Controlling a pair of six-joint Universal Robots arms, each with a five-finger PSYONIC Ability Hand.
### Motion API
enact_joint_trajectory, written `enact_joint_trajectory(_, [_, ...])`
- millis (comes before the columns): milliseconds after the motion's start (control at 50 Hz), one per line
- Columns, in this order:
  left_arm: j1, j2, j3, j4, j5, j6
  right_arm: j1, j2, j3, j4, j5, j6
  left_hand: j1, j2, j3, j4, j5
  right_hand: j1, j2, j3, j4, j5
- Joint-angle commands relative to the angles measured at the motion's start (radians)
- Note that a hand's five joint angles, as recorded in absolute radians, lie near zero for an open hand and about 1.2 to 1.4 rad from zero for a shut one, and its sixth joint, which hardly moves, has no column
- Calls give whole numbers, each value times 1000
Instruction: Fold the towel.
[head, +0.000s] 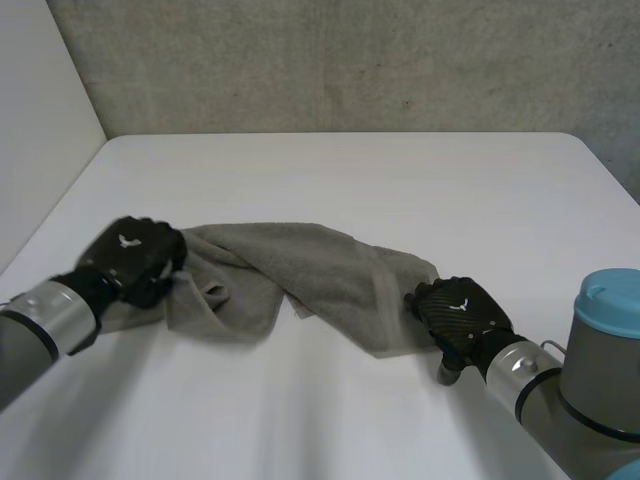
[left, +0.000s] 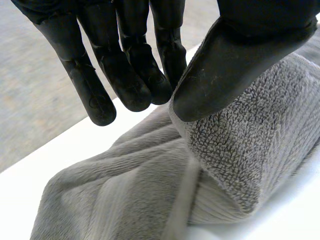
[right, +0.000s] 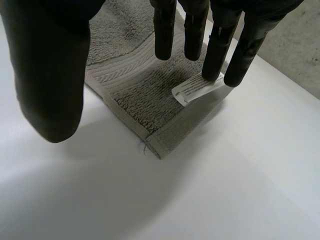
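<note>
Head view: crumpled towel (head: 300, 275) lies mid-frame on the table (head: 350, 170). Left hand (head: 135, 258), at frame left, pinches its end; right hand (head: 462, 312), lower right, rests straight-fingered on its corner.

The towel (head: 300, 270) is grey cloth, rough with small loops, with one flatter ribbed band. Its label (right: 195, 90) is thin, white and smooth. The bench (head: 400, 180) is white, smooth, matt. The left hand (head: 135, 255) and right hand (head: 462, 312) are matt black.
</note>
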Motion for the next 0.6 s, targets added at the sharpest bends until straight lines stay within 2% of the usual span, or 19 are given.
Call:
enact_joint_trajectory(20, [82,-43,47,10,-34,-216,16,61,-43,-1,23,12,142,56,59,42,131,86,91,83,83,67])
enact_joint_trajectory(260, [116,-60,53,9,-46,-230,16,109,-77,-40,23,15,142,56,59,42,131,238,243,235,236,219])
enact_joint_trajectory(600, [113,-60,42,12,-44,-230,16,151,-92,-120,26,17,142,56,59,42,131,250,255,247,248,231])
